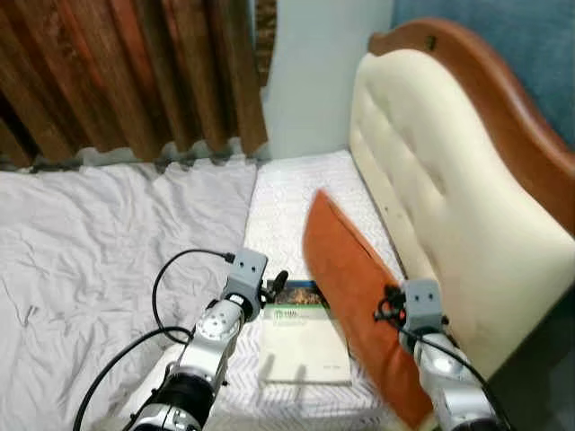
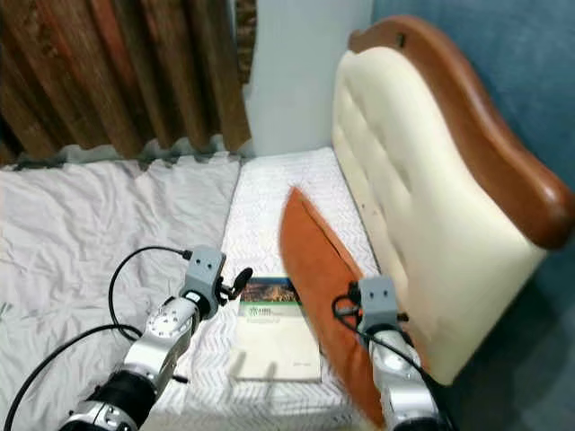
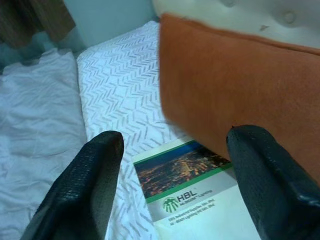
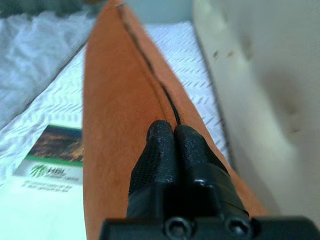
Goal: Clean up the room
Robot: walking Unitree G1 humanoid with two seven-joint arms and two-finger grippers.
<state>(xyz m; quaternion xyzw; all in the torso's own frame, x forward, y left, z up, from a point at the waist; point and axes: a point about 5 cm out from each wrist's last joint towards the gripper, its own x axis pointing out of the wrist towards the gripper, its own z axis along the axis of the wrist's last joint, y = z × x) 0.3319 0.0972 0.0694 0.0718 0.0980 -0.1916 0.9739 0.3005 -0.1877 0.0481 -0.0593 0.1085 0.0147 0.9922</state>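
The right hand (image 4: pixel 172 142) has its two black fingers pressed together on the top seam of the orange pillow (image 1: pixel 355 296), pinching only a thin ridge of fabric. The pillow stands on edge, tilted, with the cream tufted headboard (image 1: pixel 440 180) on the hand's outer side and a booklet (image 1: pixel 301 337) on its inner side, lying flat on the white patterned mattress cover (image 1: pixel 287 197).

The left hand (image 3: pixel 170 190) hovers wide open well above the booklet's near end, one finger on each side of the cover's city photograph, with the pillow's face close beyond its far finger.

Judged from this, the pinch is the weak point: so little cloth between the fingers could slip out if the pillow is lifted or swung, and the pillow would then flop onto the booklet and the left hand. If the left hand descends now, its far finger may snag the pillow instead of the cover. The booklet lies flat on soft bedding, so the fingers may press it in or crease it. The rumpled grey sheet (image 1: pixel 99 242) lies to the left of the left hand.
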